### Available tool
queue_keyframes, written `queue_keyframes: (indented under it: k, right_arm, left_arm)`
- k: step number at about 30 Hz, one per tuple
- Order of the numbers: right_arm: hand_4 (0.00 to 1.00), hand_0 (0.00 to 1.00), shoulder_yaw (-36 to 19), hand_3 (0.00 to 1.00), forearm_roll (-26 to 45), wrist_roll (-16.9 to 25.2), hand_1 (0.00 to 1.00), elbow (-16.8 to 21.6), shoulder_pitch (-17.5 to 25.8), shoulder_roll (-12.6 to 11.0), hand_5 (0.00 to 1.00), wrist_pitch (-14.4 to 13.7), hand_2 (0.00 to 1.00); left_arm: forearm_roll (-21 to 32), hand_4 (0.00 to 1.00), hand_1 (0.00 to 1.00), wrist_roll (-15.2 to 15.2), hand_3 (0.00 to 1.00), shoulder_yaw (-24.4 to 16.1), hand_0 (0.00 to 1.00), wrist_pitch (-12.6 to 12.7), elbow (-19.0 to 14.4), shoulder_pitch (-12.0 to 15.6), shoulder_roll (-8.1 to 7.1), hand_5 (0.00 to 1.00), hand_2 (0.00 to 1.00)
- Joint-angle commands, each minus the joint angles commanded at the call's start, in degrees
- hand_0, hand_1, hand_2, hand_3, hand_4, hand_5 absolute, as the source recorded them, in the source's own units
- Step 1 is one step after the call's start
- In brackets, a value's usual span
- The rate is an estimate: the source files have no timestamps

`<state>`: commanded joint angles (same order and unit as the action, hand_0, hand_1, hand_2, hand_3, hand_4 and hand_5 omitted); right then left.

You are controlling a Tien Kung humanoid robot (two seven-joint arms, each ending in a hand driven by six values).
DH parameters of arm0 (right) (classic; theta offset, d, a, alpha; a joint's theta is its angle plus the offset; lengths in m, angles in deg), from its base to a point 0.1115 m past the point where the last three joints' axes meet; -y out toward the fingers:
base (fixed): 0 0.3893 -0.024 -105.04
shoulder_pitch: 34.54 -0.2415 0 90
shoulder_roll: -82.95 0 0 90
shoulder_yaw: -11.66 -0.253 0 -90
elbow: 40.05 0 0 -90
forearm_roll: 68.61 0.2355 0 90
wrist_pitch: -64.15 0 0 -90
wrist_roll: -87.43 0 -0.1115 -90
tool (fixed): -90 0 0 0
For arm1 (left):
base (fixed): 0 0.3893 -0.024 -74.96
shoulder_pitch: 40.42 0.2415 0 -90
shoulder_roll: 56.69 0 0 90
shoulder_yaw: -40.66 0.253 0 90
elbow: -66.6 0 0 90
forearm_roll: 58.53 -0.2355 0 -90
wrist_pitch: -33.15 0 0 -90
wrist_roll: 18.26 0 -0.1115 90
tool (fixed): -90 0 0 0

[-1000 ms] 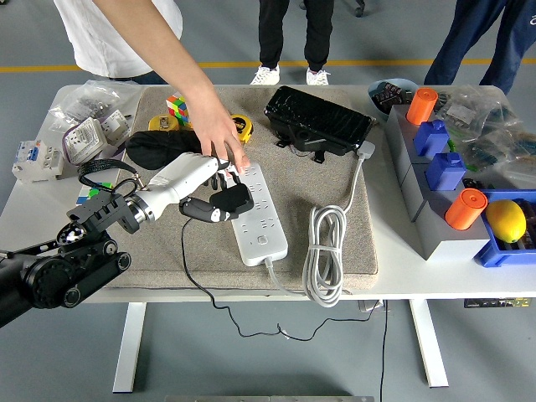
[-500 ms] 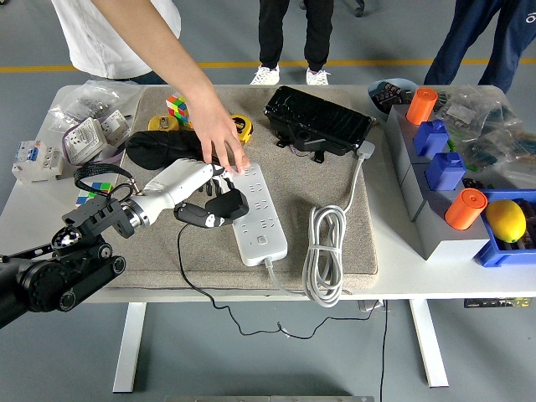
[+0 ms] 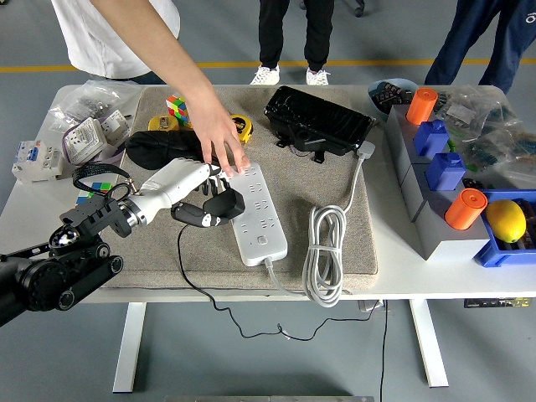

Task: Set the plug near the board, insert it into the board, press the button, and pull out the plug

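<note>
A white power strip (image 3: 257, 213) lies on the beige mat (image 3: 335, 176), its long side running toward me. My left hand (image 3: 203, 199) is shut on a black plug (image 3: 224, 203), held just left of the strip and slightly above the mat. The plug's black cord (image 3: 186, 260) trails down over the table's near edge. A person's hand (image 3: 219, 138) reaches in from the top left, fingertips resting on the strip's far end. My right hand is out of the picture.
A coiled white cable (image 3: 325, 251) lies right of the strip, a black case (image 3: 318, 121) behind it. A Rubik's cube (image 3: 177, 107), yellow tape measure (image 3: 241, 126) and dark pouch (image 3: 159, 146) sit far left. Grey and blue bins (image 3: 435, 167) with orange cylinders line the right side.
My left hand has drawn back a little to the left with the plug, away from the strip's sockets. The person's hand stays on the strip's far end.
</note>
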<state>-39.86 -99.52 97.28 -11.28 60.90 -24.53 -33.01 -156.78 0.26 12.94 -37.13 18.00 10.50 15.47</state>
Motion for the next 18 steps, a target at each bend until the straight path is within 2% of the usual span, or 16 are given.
queue_keyframes:
  k: [18]
  right_arm:
    - [0.627, 0.628, -0.22, 0.538, -0.22, 0.02, 0.625, 0.27, 0.0, -0.01, 0.133, 0.03, 0.587]
  left_arm:
    - [-0.42, 0.796, 0.416, 0.05, 0.548, 0.04, 0.332, 0.19, 0.77, -0.15, 0.05, 0.002, 0.436]
